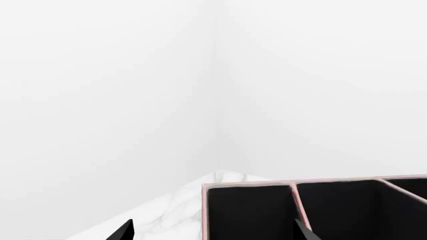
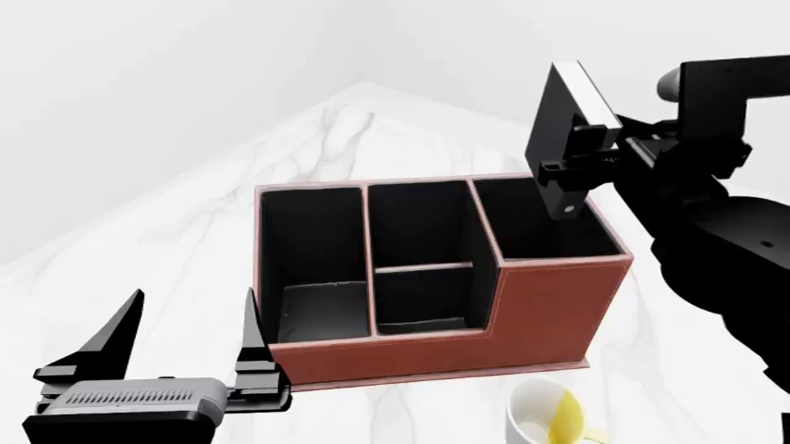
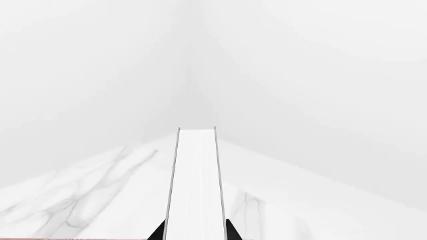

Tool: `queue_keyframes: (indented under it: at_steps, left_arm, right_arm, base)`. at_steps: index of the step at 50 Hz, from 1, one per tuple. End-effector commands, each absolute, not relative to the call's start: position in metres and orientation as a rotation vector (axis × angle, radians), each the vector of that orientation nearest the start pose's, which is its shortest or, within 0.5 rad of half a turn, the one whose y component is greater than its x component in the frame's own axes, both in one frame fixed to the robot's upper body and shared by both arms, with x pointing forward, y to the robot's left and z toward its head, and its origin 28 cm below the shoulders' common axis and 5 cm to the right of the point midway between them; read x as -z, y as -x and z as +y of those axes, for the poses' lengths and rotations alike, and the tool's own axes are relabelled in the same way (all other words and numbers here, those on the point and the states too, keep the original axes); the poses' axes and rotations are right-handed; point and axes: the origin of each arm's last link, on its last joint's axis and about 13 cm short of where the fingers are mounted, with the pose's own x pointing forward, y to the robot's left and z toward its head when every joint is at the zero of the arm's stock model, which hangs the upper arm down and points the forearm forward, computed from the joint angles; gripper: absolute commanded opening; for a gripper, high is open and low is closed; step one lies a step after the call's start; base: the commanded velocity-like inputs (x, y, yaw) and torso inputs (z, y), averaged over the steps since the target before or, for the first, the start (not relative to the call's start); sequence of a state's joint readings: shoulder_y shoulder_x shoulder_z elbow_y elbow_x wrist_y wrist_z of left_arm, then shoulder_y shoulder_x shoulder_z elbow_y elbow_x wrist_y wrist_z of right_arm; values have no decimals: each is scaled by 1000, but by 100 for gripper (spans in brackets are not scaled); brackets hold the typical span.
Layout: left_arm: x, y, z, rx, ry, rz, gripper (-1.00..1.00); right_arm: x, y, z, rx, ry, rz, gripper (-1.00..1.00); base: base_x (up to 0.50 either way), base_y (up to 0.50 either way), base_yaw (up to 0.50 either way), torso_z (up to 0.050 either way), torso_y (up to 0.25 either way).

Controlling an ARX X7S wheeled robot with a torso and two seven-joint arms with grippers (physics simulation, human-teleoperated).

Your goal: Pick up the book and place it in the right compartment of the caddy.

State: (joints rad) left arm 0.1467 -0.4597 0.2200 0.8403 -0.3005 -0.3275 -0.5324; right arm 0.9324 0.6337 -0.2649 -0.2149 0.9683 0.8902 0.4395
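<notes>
I've got the small thick black hardcover book (image 2: pixel 565 139) w/ white page edges clamped in the right pincer (image 2: pixel 580 157), held upright and a bit tilted, above the tall square black-lined right compartment (image 2: pixel 543 222) of the reddish-brown leather-like caddy (image 2: pixel 543 305). Transport step, I'd say; drop not yet done. Next I'd need to square the book over the well, then lower it straight btwn the walls. Left pincer (image 2: pixel 185 338) hangs spread wide, empty, near the caddy's front on the white marble surface (image 2: pixel 247 166).
</notes>
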Motion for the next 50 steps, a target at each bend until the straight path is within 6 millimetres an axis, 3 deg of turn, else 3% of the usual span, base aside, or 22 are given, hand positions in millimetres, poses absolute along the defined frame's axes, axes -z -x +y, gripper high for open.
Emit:
queue_keyframes:
  at_steps: [1,50]
  left_arm:
    - [-129,-147,213,-44,-34,-251,100]
    - [-129,-147,213,-42,-32,-250,100]
  right_arm:
    - [-256,-303,-168,-9,63,-36,-100]
    - [-237,-312,-169,-10,97,66,-100]
  base:
    - [0,0,0,0,0]
    - [0,0,0,0,2]
